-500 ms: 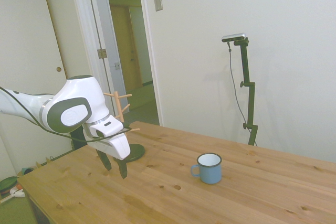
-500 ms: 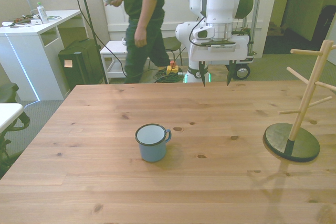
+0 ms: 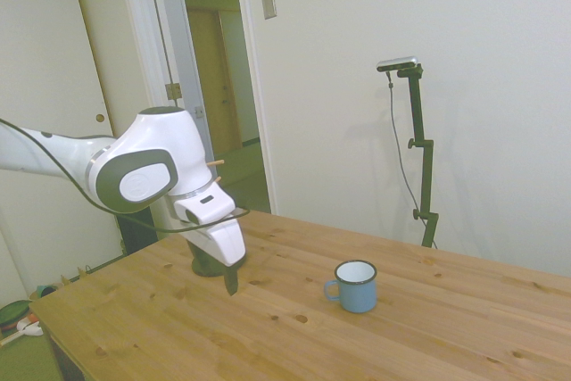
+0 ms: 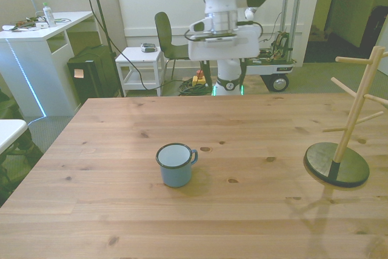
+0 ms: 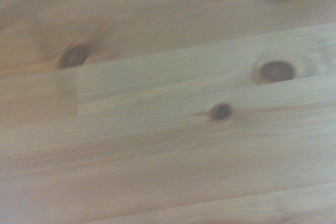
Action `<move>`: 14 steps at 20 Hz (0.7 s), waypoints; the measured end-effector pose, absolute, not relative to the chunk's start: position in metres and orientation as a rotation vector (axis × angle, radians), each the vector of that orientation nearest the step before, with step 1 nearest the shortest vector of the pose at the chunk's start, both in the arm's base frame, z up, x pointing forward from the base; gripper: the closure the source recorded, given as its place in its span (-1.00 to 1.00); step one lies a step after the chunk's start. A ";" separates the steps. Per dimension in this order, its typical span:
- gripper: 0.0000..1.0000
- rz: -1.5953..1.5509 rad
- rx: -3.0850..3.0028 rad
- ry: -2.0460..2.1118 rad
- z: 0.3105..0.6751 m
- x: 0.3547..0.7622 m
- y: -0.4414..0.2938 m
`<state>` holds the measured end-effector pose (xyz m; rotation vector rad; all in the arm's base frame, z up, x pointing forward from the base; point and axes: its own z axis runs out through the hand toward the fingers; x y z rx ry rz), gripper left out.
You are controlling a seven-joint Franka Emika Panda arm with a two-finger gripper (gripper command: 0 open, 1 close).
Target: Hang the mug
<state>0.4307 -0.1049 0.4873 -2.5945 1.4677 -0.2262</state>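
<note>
In the side view our pincer [image 3: 230, 285] hangs over the bench [image 3: 428, 327], at nine o'clock from the mug [image 3: 356, 285] and well apart; it is released.

In the front view the mug [image 4: 175, 164] stands upright, handle toward three o'clock, the peg stand [image 4: 345, 131] well apart. We judge it light, stiff and slippery; grip the rim wall.

The wrist view shows bench [image 5: 157, 129] boards and a bit of the blue mug.

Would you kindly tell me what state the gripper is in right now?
Gripper: open; it holds nothing, and the mug stands apart on the table.
</note>
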 end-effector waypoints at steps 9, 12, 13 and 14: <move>-1.00 -0.223 -2.411 1.709 0.508 0.470 -0.243; -1.00 -0.228 -2.375 1.765 0.506 0.478 -0.279; -1.00 -0.232 -2.362 1.775 0.504 0.480 -0.292; -1.00 -0.235 -2.350 1.786 0.503 0.482 -0.305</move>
